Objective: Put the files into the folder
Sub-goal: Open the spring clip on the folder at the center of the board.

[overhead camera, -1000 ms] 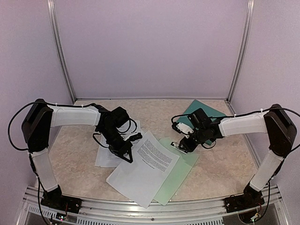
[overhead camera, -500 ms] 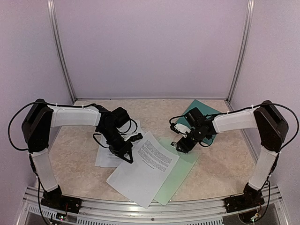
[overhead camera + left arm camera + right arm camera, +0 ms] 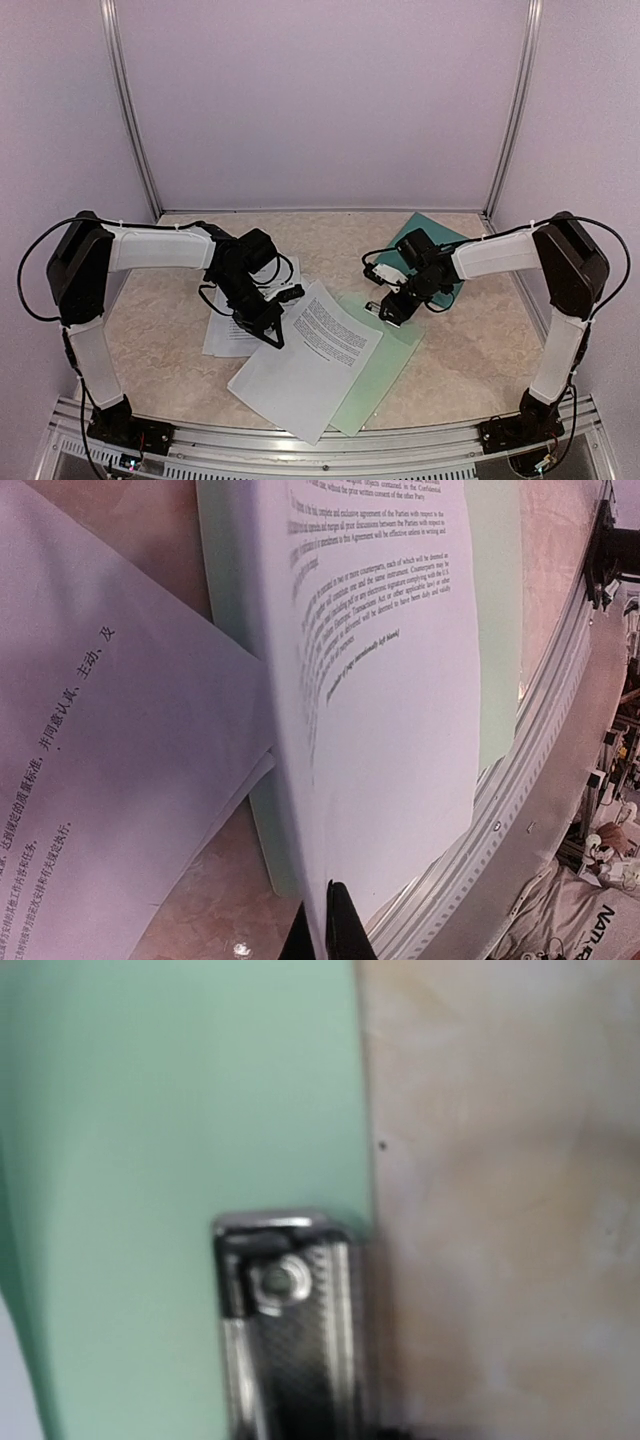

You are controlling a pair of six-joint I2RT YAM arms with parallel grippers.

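The files are white printed sheets. The top sheet (image 3: 310, 360) lies across a pale mint clipboard (image 3: 385, 365), and my left gripper (image 3: 272, 335) is shut on its left edge. In the left wrist view the black fingertips (image 3: 345, 930) pinch that sheet (image 3: 390, 710) and lift its edge. Another sheet (image 3: 225, 335) with Chinese text (image 3: 100, 780) lies beneath, to the left. The dark teal folder (image 3: 425, 232) lies at the back right, partly under my right arm. My right gripper (image 3: 392, 310) holds the clipboard's silver clip (image 3: 290, 1330); its jaws do not show.
The mint clipboard (image 3: 150, 1160) fills the left of the right wrist view, with bare marbled table (image 3: 500, 1210) on the right. A metal rail (image 3: 520, 800) runs along the table's near edge. Pale walls enclose the back and sides.
My right arm has drawn in, carrying its gripper a little toward the back left, closed on the clipboard's clip. The left arm and its sheet have stayed put.
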